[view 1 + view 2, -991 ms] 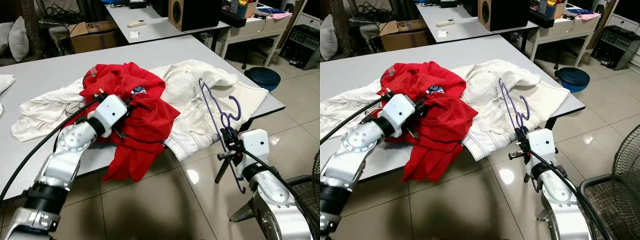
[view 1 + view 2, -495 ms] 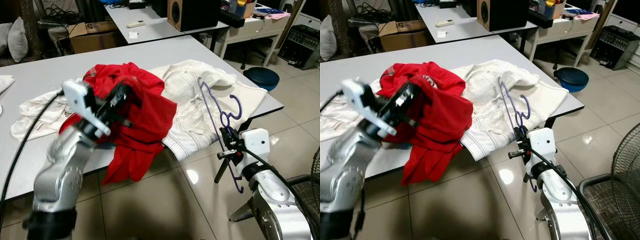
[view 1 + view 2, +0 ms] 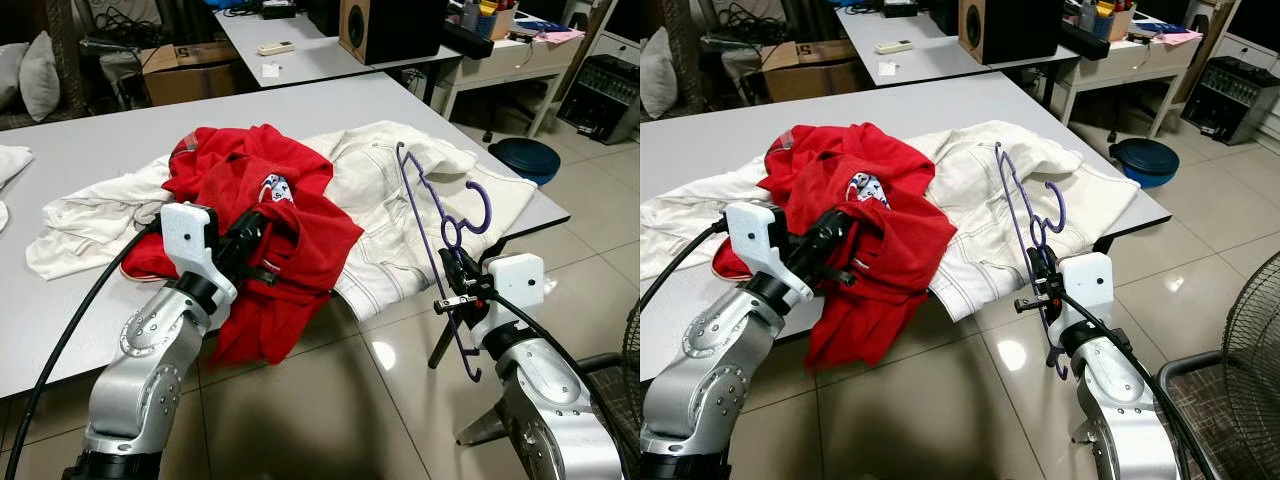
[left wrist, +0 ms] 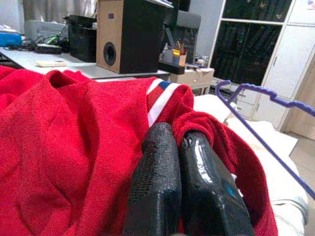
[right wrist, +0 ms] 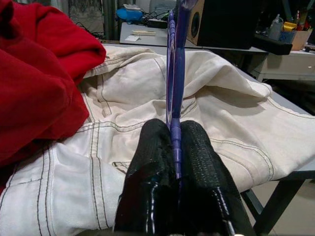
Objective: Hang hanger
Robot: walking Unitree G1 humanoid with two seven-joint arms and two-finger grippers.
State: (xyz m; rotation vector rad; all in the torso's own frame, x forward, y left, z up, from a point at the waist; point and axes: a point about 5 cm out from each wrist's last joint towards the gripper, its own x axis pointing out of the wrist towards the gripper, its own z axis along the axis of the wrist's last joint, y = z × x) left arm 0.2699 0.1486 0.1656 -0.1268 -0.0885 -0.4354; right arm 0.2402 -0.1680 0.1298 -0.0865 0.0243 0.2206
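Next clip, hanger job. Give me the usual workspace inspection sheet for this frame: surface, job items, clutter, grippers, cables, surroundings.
Surface: grey table, clothes piled at its front edge.
Job's things: purple hanger, held upright off the table's corner; red garment bunched on the table, partly draped over the edge.
Clutter: white jacket spread beside the red garment; a white cloth on the table's left.
Grippers: left gripper shut on a fold of the red garment; right gripper shut on the hanger.
Cables: black cable along the left arm; another along the right arm.
Surroundings: second table with a speaker, cardboard box, blue round object on the tiled floor.
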